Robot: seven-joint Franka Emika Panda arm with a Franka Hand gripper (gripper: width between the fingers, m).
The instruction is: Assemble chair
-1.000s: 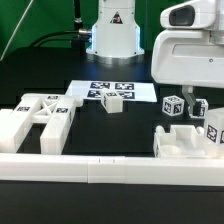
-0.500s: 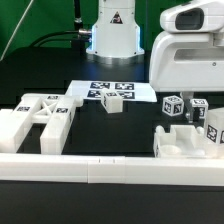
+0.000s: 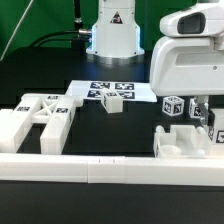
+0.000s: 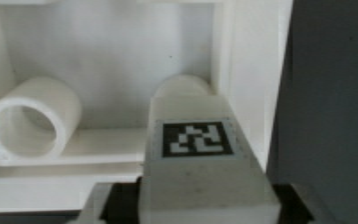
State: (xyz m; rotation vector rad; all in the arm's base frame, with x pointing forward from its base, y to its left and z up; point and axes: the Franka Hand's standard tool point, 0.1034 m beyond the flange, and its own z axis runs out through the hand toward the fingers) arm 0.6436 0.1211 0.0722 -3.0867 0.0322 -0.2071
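In the wrist view a white square chair leg [image 4: 197, 150] with a black-and-white tag runs out from between the jaws, and my gripper [image 4: 197, 205] is shut on it. Beyond the leg lies a white chair panel [image 4: 123, 60] with a round peg [image 4: 34, 120]. In the exterior view my gripper [image 3: 208, 116] hangs at the right, over a low white part [image 3: 185, 143]. A tagged cube [image 3: 175, 106] stands just beside it. At the exterior view's left lies a white cross-braced panel [image 3: 40, 115]. A small tagged block [image 3: 113, 100] sits mid-table.
The marker board [image 3: 110, 88] lies behind the small block, before the arm's white base [image 3: 112, 30]. A long white rail [image 3: 110, 170] runs along the front. The big white wrist housing [image 3: 190, 60] hides most of the right rear.
The jaws have closed on the leg, and the hand has sunk slightly. The other parts have not moved.
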